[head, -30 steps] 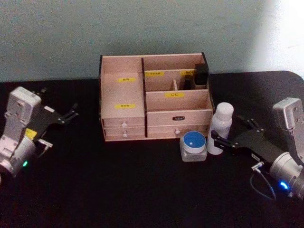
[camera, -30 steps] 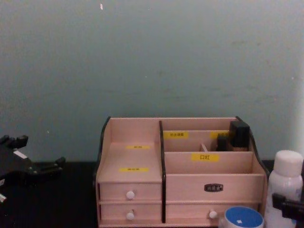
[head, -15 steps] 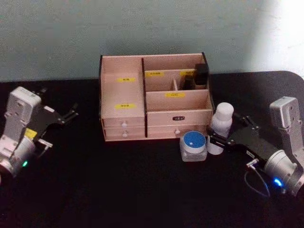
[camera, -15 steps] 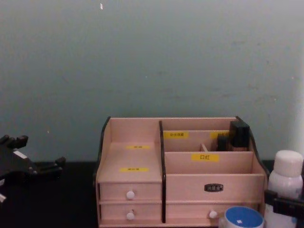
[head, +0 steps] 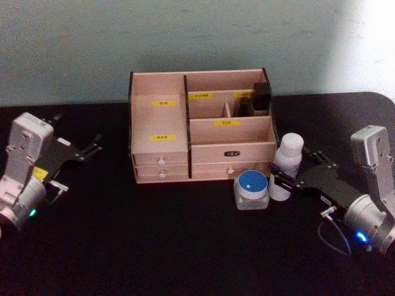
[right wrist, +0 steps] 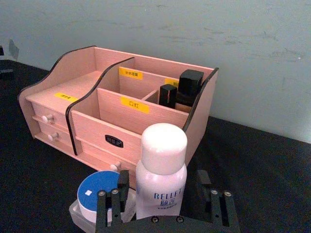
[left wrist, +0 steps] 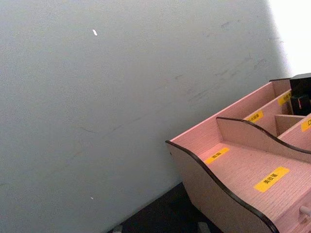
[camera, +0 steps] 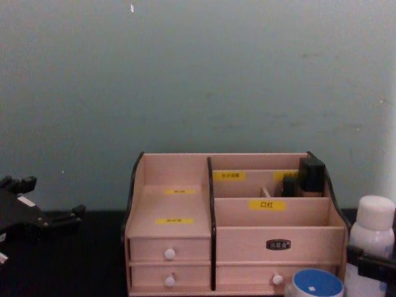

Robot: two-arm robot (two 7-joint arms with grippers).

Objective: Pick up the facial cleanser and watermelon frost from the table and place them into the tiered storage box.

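Facial cleanser and watermelon frost not in the tiered storage box (head: pixel 160 123) yet. Right claw (right wrist: pixel 161 179) spread, straddling the facial cleanser (head: pixel 286 161) on the bench (head: pixel 154 246). Watermelon frost (head: pixel 252 188) just beside it, untouched. Left claw (head: pixel 80 163) parked left, spread.

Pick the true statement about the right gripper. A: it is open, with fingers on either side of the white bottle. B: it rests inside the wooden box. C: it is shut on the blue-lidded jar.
A: the right gripper is open, with a finger on each side of the facial cleanser, beside the watermelon frost.
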